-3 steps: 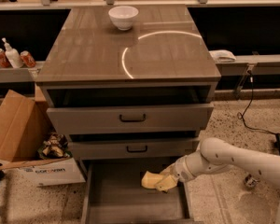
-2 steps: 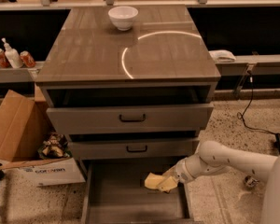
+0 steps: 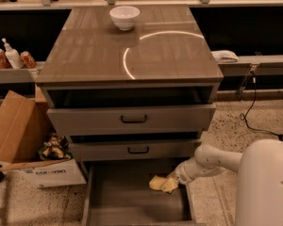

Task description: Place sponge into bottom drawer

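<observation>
The bottom drawer [image 3: 108, 197] is pulled open below the grey-brown cabinet, and its flat floor shows. The pale yellow sponge [image 3: 159, 183] is low inside the drawer, near its right wall and towards the back. My gripper [image 3: 173, 180] reaches in from the right at the end of the white arm [image 3: 212, 160] and is opening at the sponge's right end. I cannot tell whether the sponge touches the floor or hangs just above it.
The two upper drawers [image 3: 132, 119] stand slightly open above. A white bowl [image 3: 124, 17] sits on the cabinet top. An open cardboard box [image 3: 23, 140] stands on the floor at left. My white base [image 3: 266, 187] fills the lower right. A cable [image 3: 250, 112] lies on the floor at right.
The gripper and sponge have sunk a little lower into the bottom drawer. My base has come further into view at right.
</observation>
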You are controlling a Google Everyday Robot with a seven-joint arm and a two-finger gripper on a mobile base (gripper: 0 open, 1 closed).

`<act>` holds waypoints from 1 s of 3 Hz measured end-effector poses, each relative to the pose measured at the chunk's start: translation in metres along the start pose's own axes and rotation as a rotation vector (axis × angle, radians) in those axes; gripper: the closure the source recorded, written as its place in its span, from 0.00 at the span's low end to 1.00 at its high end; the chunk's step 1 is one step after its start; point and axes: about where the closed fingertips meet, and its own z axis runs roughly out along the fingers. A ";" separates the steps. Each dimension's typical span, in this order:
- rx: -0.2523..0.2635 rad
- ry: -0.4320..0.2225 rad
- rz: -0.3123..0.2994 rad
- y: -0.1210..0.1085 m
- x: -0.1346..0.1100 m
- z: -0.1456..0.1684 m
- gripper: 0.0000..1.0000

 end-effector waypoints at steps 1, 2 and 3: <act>0.004 -0.012 0.025 -0.023 0.008 0.019 0.36; -0.003 -0.045 0.039 -0.037 0.009 0.032 0.13; -0.008 -0.080 0.054 -0.044 0.014 0.036 0.00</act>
